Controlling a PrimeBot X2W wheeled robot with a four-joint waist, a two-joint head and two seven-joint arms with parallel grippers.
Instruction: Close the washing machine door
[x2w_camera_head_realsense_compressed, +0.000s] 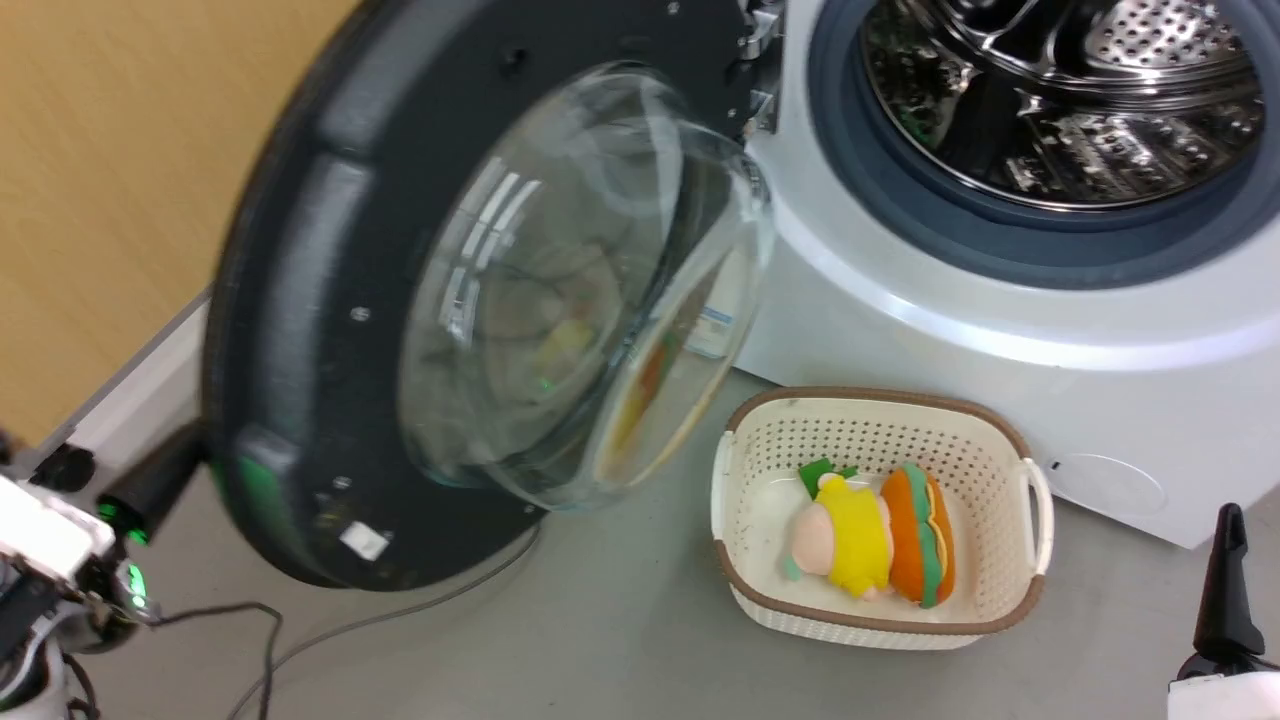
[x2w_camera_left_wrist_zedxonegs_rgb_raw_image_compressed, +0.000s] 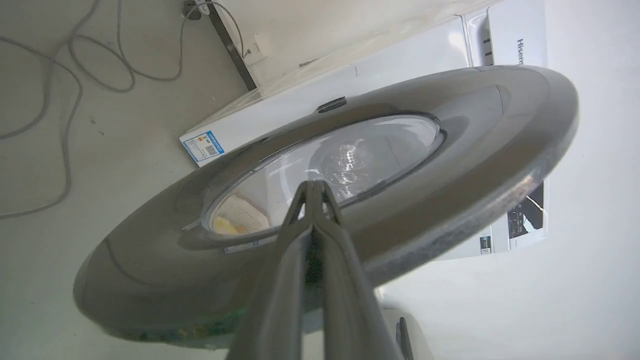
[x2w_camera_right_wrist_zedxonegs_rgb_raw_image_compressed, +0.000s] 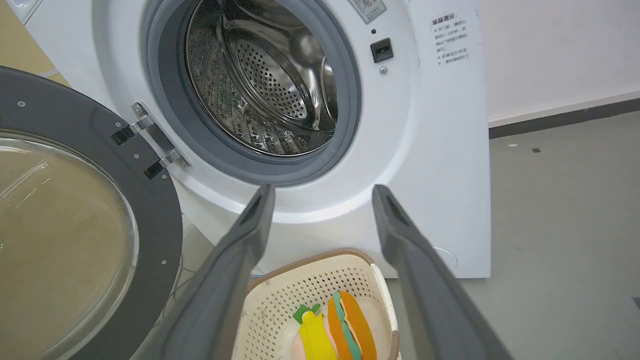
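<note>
Washing machine door (x2w_camera_head_realsense_compressed: 300, 330) hangs wide open on its hinge (x2w_camera_right_wrist_zedxonegs_rgb_raw_image_compressed: 155, 140), left of the washing machine (x2w_camera_head_realsense_compressed: 1000, 330) opening. Left end effector (x2w_camera_left_wrist_zedxonegs_rgb_raw_image_compressed: 312, 187) pressed together, tips at the door's outer face by the window (x2w_camera_left_wrist_zedxonegs_rgb_raw_image_compressed: 350, 155) edge; contact unclear. Right end effector (x2w_camera_right_wrist_zedxonegs_rgb_raw_image_compressed: 322, 192) spread, empty, aimed at the drum (x2w_camera_right_wrist_zedxonegs_rgb_raw_image_compressed: 270, 85). Risks: closed tips likely skid off the glossy rim mid-push; weak push leaves door unlatched; door swing may clip the basket (x2w_camera_head_realsense_compressed: 870, 397) near the machine, or the right fingers if they sit in its arc.

I see my left gripper (x2w_camera_left_wrist_zedxonegs_rgb_raw_image_compressed: 314, 189) pinched together, tips over the washing machine door (x2w_camera_left_wrist_zedxonegs_rgb_raw_image_compressed: 475, 150) window edge (contact unclear); washing machine (x2w_camera_left_wrist_zedxonegs_rgb_raw_image_compressed: 400, 55) behind, cables (x2w_camera_left_wrist_zedxonegs_rgb_raw_image_compressed: 117, 90) on floor (x2w_camera_left_wrist_zedxonegs_rgb_raw_image_compressed: 30, 260).
</note>
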